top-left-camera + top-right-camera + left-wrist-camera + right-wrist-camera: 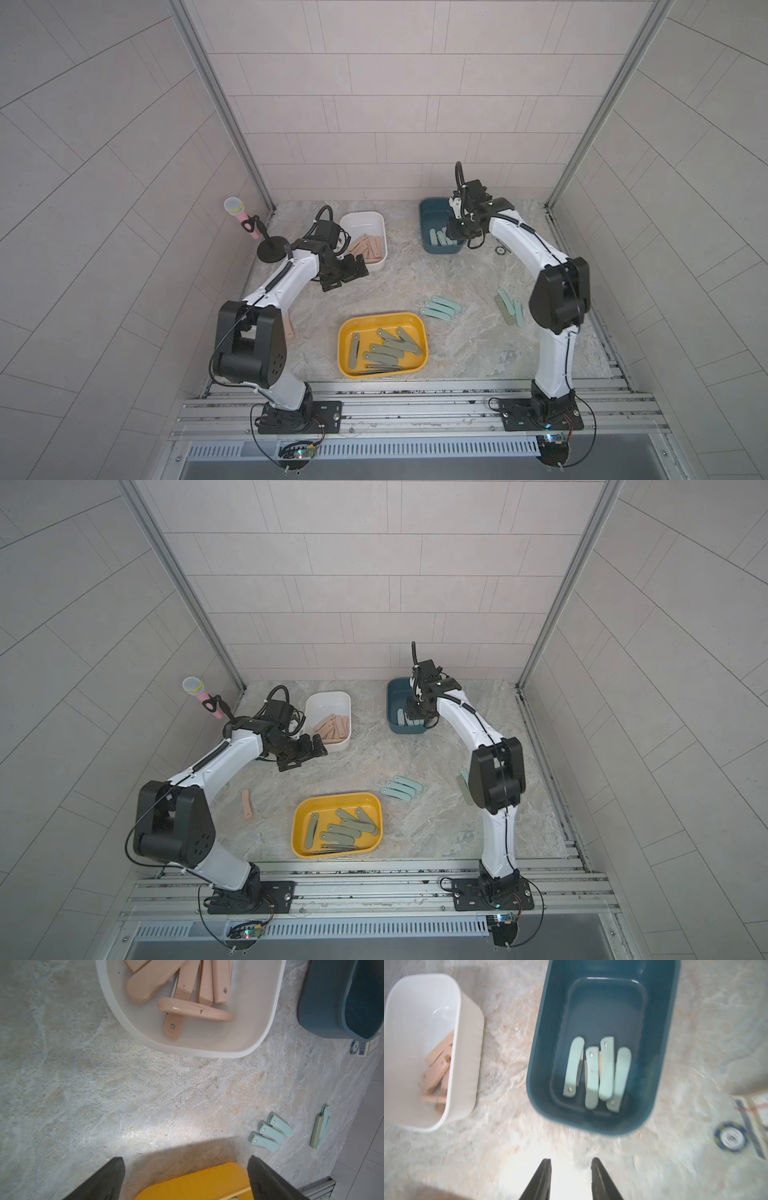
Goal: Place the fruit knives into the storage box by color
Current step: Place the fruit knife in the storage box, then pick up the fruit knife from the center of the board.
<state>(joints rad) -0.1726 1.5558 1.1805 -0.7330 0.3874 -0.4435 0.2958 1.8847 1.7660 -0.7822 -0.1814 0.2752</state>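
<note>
The left gripper (185,1157) stands wide and empty beside the white box (365,224) of pink knives (365,247). The right gripper (571,1159) hangs at the blue box (542,1053), narrowly parted and empty; four teal knives (598,1072) lie inside. Green knives (390,347) lie in the yellow box (345,330). Five loose teal knives (441,308) and one pink knife (247,804) lie on the surface (415,270), well apart.

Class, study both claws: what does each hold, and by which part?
Nothing: the left claw and right claw are both open, empty between the tips.
</note>
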